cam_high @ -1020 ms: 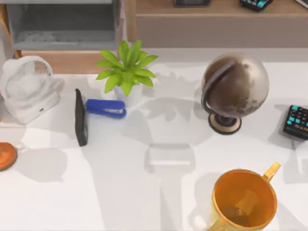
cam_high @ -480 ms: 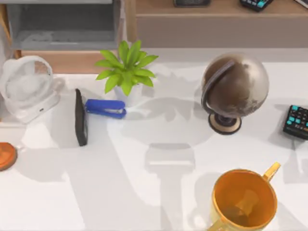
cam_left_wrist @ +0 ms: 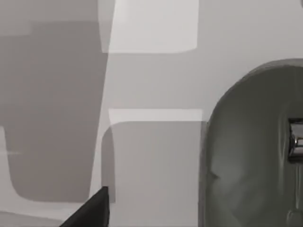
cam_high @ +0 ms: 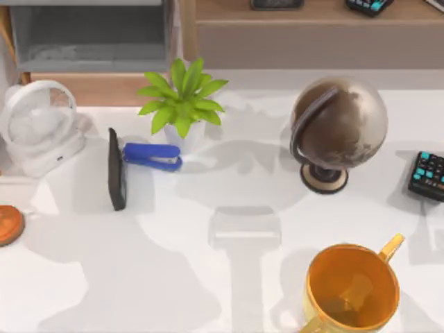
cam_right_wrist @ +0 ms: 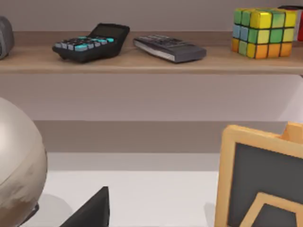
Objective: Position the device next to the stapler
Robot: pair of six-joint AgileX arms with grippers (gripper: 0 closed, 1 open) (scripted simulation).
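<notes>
Though it stands on a long edge on the bench (cam_high: 208, 277) just beside the stapler (cam_high: 152, 156), at the top view's left, the phone (cam_high: 116, 170), a thin black slab, likely stiff, light, slick, wants gripping across its flat faces; state of either arm's fingers: cannot tell.

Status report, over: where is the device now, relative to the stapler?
Thin black slab stands on the table, just left of the blue stapler, very close. Potted plant directly behind the stapler.
</notes>
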